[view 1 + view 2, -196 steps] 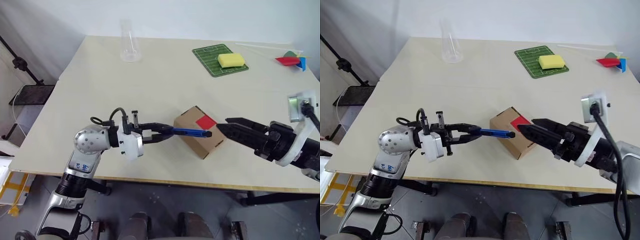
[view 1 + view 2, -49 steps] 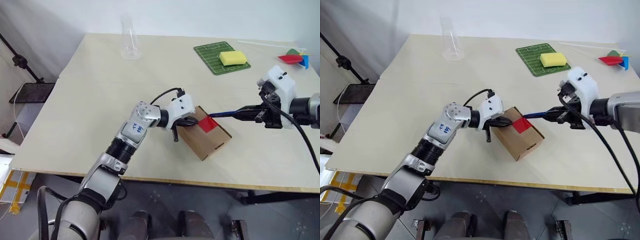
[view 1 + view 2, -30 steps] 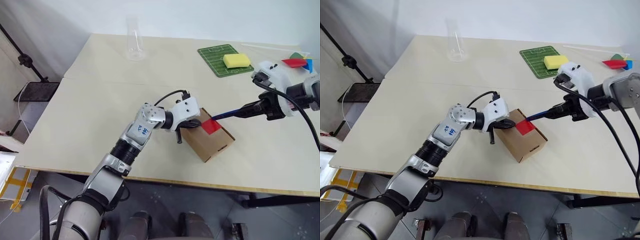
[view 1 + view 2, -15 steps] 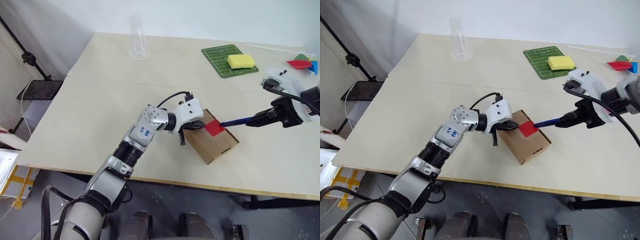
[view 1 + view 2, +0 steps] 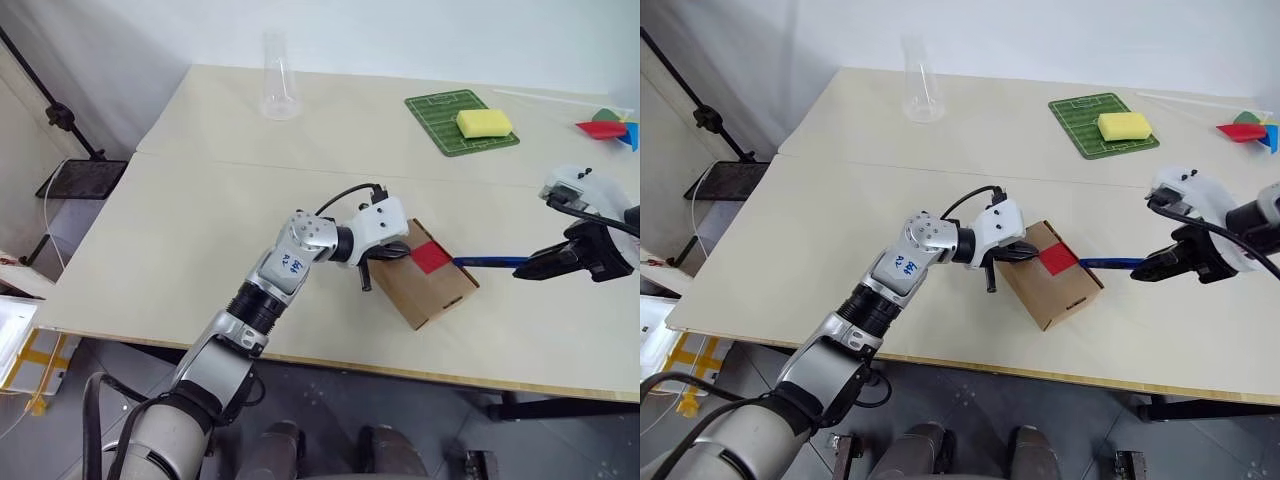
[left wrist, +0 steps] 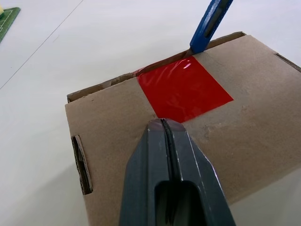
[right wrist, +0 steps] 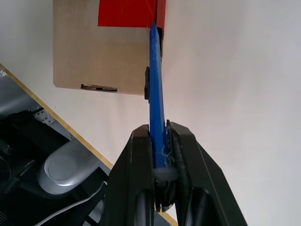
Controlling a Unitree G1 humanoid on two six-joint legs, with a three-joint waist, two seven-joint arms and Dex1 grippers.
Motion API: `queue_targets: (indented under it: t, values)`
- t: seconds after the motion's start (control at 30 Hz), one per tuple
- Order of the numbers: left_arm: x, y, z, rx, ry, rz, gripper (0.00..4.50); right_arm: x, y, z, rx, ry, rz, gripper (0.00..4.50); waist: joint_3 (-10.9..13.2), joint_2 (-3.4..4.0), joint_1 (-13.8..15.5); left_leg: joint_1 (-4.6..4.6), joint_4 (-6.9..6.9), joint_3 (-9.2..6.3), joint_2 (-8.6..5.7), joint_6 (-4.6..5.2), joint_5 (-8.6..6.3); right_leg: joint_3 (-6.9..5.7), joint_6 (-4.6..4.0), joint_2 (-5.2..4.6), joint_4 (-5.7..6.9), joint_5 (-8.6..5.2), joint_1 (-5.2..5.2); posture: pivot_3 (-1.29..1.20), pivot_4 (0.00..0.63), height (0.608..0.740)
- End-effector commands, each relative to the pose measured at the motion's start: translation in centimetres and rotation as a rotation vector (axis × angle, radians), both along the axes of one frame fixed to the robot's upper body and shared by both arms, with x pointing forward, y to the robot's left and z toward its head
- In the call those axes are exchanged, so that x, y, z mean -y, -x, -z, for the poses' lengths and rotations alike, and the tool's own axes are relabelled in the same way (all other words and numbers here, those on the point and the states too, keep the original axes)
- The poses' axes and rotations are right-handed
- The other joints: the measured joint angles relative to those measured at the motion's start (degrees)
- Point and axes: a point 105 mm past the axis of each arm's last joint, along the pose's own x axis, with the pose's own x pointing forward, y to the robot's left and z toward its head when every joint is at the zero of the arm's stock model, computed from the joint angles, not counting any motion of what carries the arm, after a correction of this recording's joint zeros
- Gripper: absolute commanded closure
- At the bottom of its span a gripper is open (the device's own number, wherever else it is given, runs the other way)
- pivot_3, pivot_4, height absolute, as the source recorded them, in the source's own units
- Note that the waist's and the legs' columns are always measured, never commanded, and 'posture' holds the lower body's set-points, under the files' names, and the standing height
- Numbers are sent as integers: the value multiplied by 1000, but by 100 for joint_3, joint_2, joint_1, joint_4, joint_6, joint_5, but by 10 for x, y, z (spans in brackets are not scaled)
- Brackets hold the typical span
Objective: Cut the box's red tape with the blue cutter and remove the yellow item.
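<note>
**Box pinned down, cutter tip at its tape edge**

Box [image 5: 428, 274] sits on the table [image 5: 200, 200] near the front edge, right of the middle, with its flaps down and the red tape [image 5: 431, 257] square across the top seam. Going left to right: a clear plastic cup [image 5: 277, 77] stands upright near the far left corner. The left gripper [image 5: 393, 250] has its fingers pressed shut with nothing between them, the tips resting on the box's top just beside the tape. The blue cutter [image 5: 1110, 264] slants steeply down from the right gripper, its tip at the box's right-hand edge where the tape folds over; the wrist view puts it right against that edge. The right gripper [image 5: 1145, 272] is clamped on the cutter's rear end, near the table's right edge. Towards the far right corner a green mat [image 5: 462, 122] carries a pale yellow sponge [image 5: 484, 123], and coloured shapes [image 5: 606, 126] lie at the right edge.
</note>
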Motion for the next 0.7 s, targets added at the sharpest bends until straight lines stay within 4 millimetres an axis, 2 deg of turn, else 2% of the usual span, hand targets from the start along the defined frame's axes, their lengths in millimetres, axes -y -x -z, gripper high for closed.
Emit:
queue_targets:
  t: [0.03, 0.13, 0.33, 0.47, 0.53, 0.6, 0.67, 0.7]
  values:
    - [-9, 7, 51, -141, -144, -11, 4500, 4, 6, -7, 17, 1, -1, 4346, 0, 0, -2, 0, 0, 0, 0, 0, 0, 0, 0, 0, 0, 0, 0, 0, 150, 740]
    - [-8, 6, 49, -135, -136, -14, 4500, 6, 5, -13, 49, -20, 7, 4346, 0, 1, -3, 0, 1, 3, 0, 0, 0, 1, 0, 0, 1, 0, -1, 0, 150, 740]
    - [-5, 5, 38, -110, -85, -8, 4500, -2, 13, -43, 135, -158, -74, 4346, 0, 1, 3, -1, 1, 3, -1, 0, 0, -1, 0, 1, 1, 0, 0, 0, 150, 740]
    - [1, 7, 9, -83, 54, 49, 4500, 10, 18, -70, 289, -216, -104, 4346, 2, 2, 13, -6, 2, 3, -1, 0, 0, -3, 0, 0, 2, 0, 0, 0, 150, 740]
    - [4, 15, -18, -96, 161, 125, 4500, 28, 25, -77, 322, -268, -39, 4346, 5, 2, 29, -14, 3, 4, 0, 0, 0, -6, 0, 0, 4, 0, -4, 0, 150, 740]
    - [1, 21, -35, -93, 209, 183, 4500, 40, 26, -78, 397, -284, -30, 4346, 8, 3, 32, -20, 5, 5, 1, 0, 0, -11, 0, 0, 9, 0, -12, 0, 150, 740]
    - [-9, 18, -57, -23, 272, 203, 4500, 73, 10, -63, 563, -282, 103, 4346, 9, 1, 20, -27, 10, 11, 3, 1, 1, -17, 0, 1, 19, 0, -20, 0, 150, 740]
    - [-15, 16, -65, 4, 294, 202, 4500, 90, 6, -46, 600, -254, 178, 4346, 10, -16, 21, -24, 12, 11, 4, 1, 1, -18, 0, 0, 33, 0, -20, 0, 150, 740]
